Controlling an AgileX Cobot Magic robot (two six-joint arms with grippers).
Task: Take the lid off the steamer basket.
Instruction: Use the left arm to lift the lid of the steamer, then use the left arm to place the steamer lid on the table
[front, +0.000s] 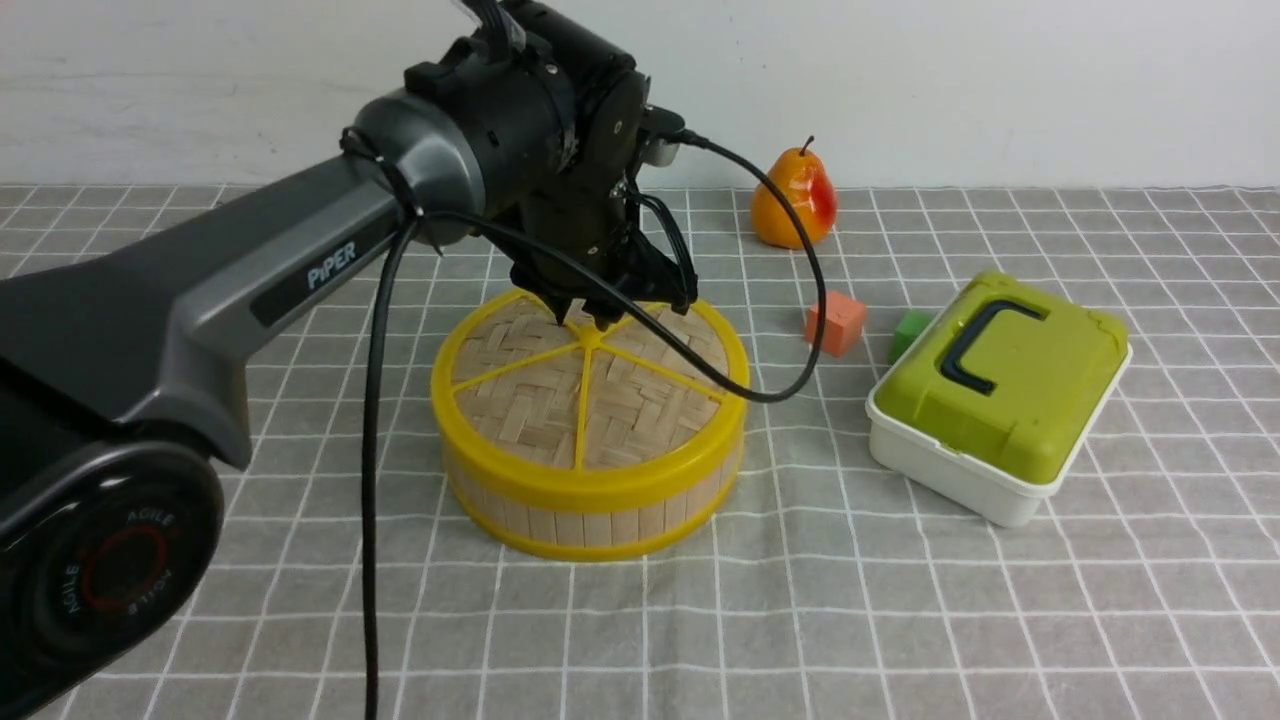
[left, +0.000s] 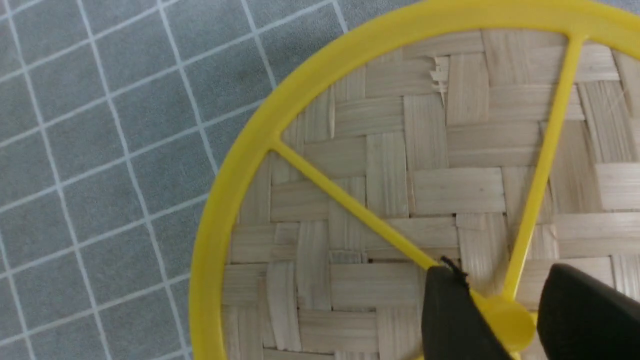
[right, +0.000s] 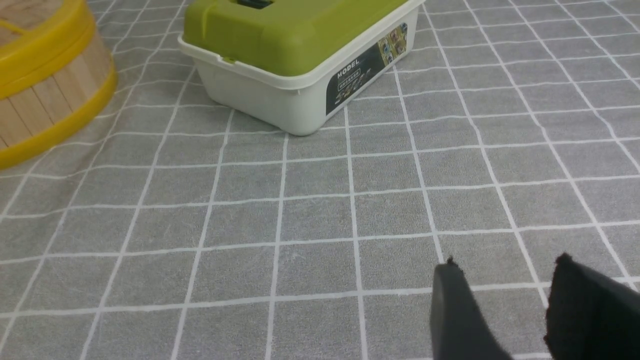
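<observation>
The lid (front: 650, 410) sits flat on the basket (front: 597, 527), left of centre in the front view, its rim level all round. The left gripper (left: 502, 270) is over the middle of it, and the relation that counts is here: the small knob (left: 512, 327) lies between the fingers, one to each side. Whether they pinch it or merely straddle it I cannot tell. The lid is round, so it has no long axis to match — only the knob needs centring, and it looks about right. The left arm is clearly the nearer; the right gripper (right: 505, 265) stands apart from the basket, fingers spread on nothing. The next move, I judge, is a firm grip and a straight lift — with a shallow hold, the knob could slip out
</observation>
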